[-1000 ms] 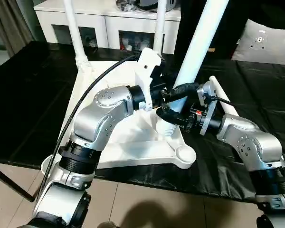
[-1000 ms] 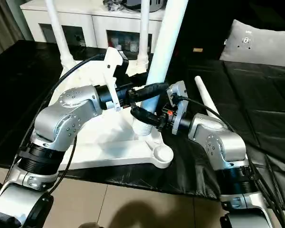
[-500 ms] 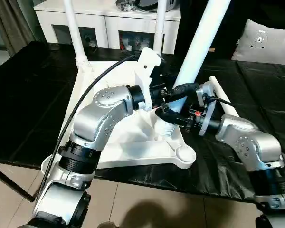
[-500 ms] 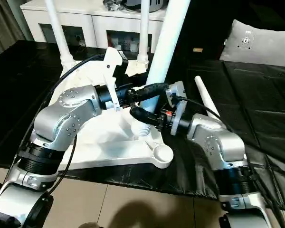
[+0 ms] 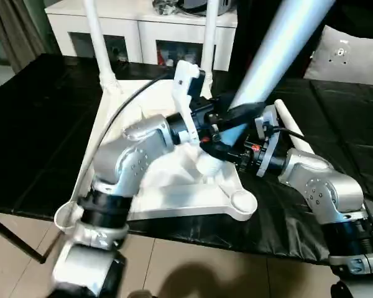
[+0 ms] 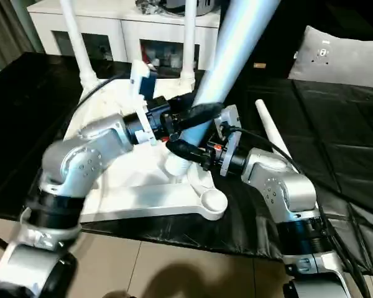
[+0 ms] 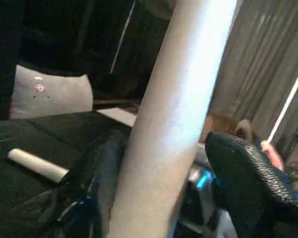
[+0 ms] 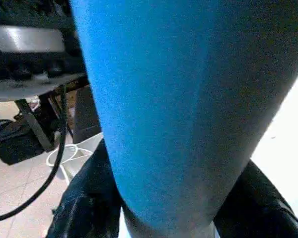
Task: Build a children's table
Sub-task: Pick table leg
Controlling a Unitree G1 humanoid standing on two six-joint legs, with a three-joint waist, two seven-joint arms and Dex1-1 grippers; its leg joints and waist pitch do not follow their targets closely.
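Leg (image 5: 280, 46) tilts right above tabletop (image 5: 174, 198), w/ base by near-right socket. Our right end effector (image 5: 221, 148) clamps it low; left end effector (image 5: 233, 115) brackets it higher, contact unclear.

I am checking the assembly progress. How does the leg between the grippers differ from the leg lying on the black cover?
The held leg leans steeply over the tabletop, between both grippers; the loose leg lies flat on the black cover, beside the tabletop, ungripped. Both are white tapered tubes.
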